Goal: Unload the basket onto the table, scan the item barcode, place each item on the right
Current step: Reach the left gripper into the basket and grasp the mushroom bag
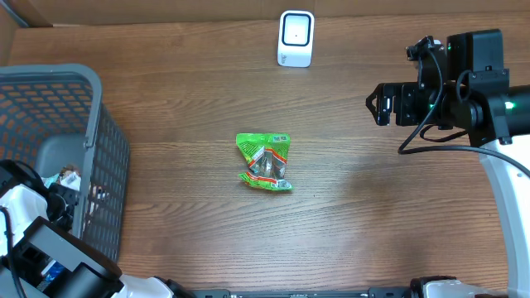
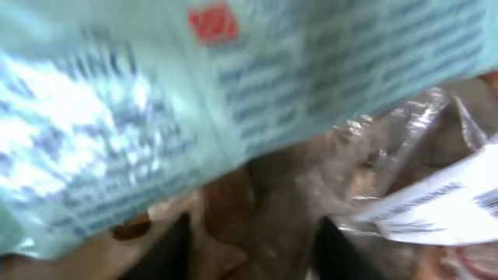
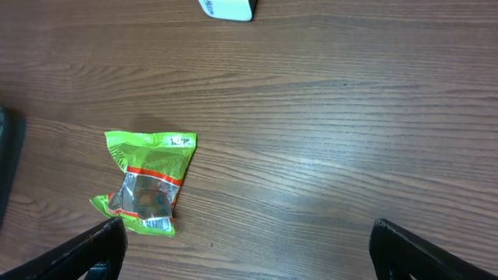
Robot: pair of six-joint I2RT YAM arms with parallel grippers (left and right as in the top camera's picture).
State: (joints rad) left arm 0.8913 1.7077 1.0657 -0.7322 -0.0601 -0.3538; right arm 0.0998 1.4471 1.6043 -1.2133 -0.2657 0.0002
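In the left wrist view, my left gripper (image 2: pixel 253 249) is down among packets inside the basket. Its dark fingers (image 2: pixel 167 253) stand narrowed on either side of a brown packet in crinkled clear wrap (image 2: pixel 272 187); the view is blurred. A pale blue printed packet (image 2: pixel 156 101) fills the upper part, and a white barcode label (image 2: pixel 436 206) shows at the right. A green snack packet (image 1: pixel 265 161) (image 3: pixel 148 180) lies flat mid-table. The white scanner (image 1: pixel 296 38) (image 3: pixel 227 8) stands at the far edge. My right gripper (image 1: pixel 374 106) (image 3: pixel 245 249) hangs open above the table's right side, holding nothing.
The grey mesh basket (image 1: pixel 108 165) stands at the table's left edge, with my left arm (image 1: pixel 33 219) reaching into it from the front. Bare wood lies between the green packet and the scanner.
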